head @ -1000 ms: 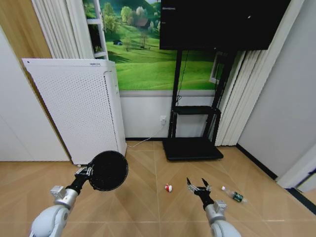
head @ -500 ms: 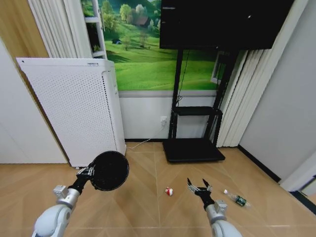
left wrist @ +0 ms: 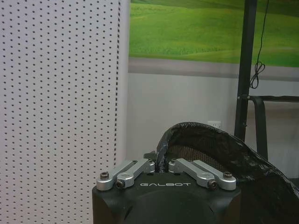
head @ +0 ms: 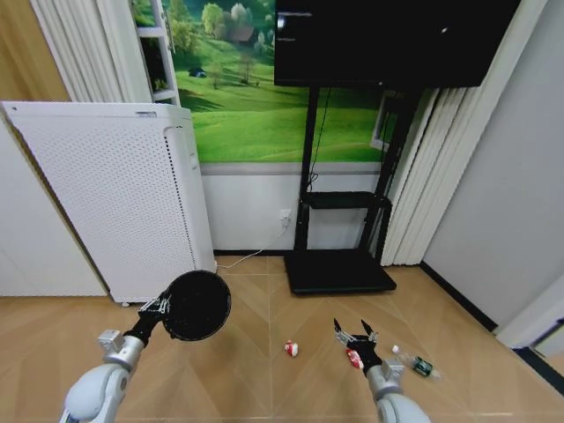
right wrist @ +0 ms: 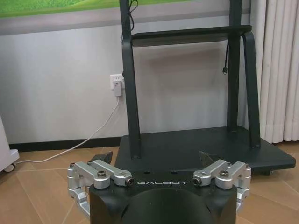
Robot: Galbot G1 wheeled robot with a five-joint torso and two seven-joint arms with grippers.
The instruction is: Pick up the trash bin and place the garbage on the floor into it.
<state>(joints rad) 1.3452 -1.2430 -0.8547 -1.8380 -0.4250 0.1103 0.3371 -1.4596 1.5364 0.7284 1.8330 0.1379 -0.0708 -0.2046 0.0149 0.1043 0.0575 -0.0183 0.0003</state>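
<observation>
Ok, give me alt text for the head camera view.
The left end effector holds the black trash bin up by its rim, while the open right end effector hovers over the floor by a red wrapper. Another wrapper and a bottle lie nearby.

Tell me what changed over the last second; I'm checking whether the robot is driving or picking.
The whole head view shifted, so the camera moved, not the things: a second red-and-white wrapper came into view by the right gripper. Nothing was grasped or released. The left gripper stays shut on the trash bin; the right stays open. The other wrapper and the bottle lie on the floor.
</observation>
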